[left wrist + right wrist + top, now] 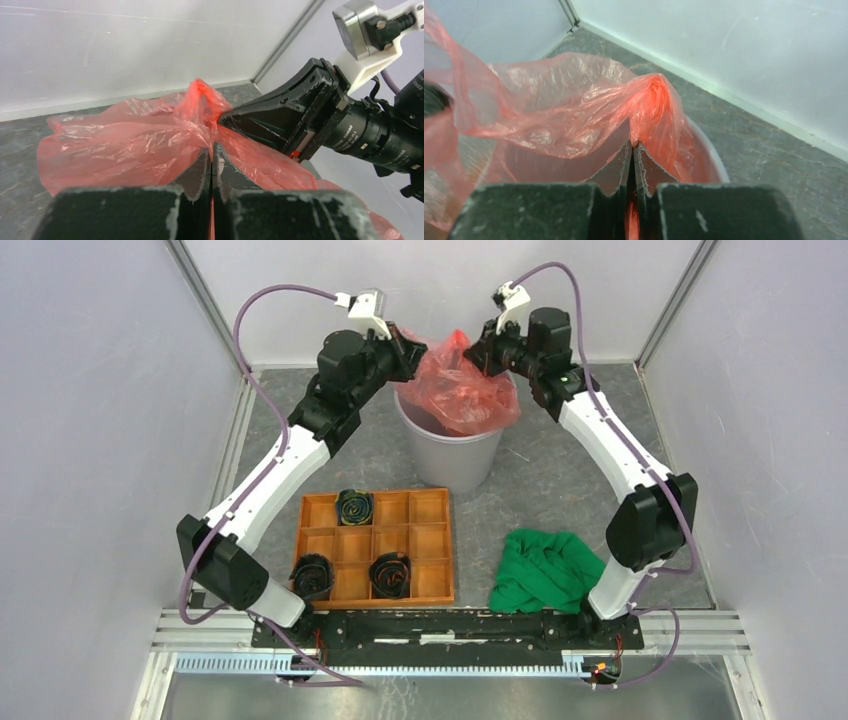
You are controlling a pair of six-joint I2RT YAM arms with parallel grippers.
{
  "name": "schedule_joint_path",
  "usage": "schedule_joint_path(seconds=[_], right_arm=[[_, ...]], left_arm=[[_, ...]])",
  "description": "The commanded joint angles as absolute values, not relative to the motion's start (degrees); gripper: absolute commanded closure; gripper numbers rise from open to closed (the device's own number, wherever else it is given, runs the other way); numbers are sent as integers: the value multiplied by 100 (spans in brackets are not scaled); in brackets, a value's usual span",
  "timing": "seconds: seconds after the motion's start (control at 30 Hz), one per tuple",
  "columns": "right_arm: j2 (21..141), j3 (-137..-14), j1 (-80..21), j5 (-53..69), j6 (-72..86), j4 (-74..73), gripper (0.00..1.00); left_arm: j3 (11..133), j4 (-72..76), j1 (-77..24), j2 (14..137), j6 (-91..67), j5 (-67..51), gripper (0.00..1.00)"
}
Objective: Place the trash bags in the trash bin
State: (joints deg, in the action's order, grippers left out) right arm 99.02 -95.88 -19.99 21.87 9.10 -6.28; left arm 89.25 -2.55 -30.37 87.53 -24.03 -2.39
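Bag (462,388): thin, wrinkly, translucent red film, bunched over the grey bin (448,458), far centre.
Left jaws: clenched on bag's left edge.
Right jaws: clenched on bag's right edge.

From above, the red trash bag (458,380) covered much of the mouth of the grey bin (445,455), so the bin's inside was partly hidden. Folds of film were pinched in the fingertips of the left gripper (410,351) and the right gripper (479,351). In the right wrist view only a curved stretch of rim showed, and the bag ran off the left edge. The left wrist view cut the right arm (370,135) off at its right edge. The dark rolls (353,507) in the orange tray (428,537) were too small to identify.
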Motion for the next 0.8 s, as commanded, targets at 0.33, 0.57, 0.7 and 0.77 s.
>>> schedule_joint_path(seconds=[0.33, 0.57, 0.7, 0.77], right_arm=[[9399, -11151, -2017, 645, 134, -3037, 27], [7504, -8976, -2046, 657, -100, -3019, 10], [6911, -7994, -2473, 1613, 177, -2508, 22], [6812, -7700, -2887, 1516, 189, -2294, 33]], left_arm=[[7625, 263, -2575, 7803, -2108, 384, 98], [7623, 256, -2567, 7727, -2268, 215, 98], [7706, 255, -2566, 7755, -2419, 81, 98], [7740, 283, -2567, 7775, -2525, 27, 98]])
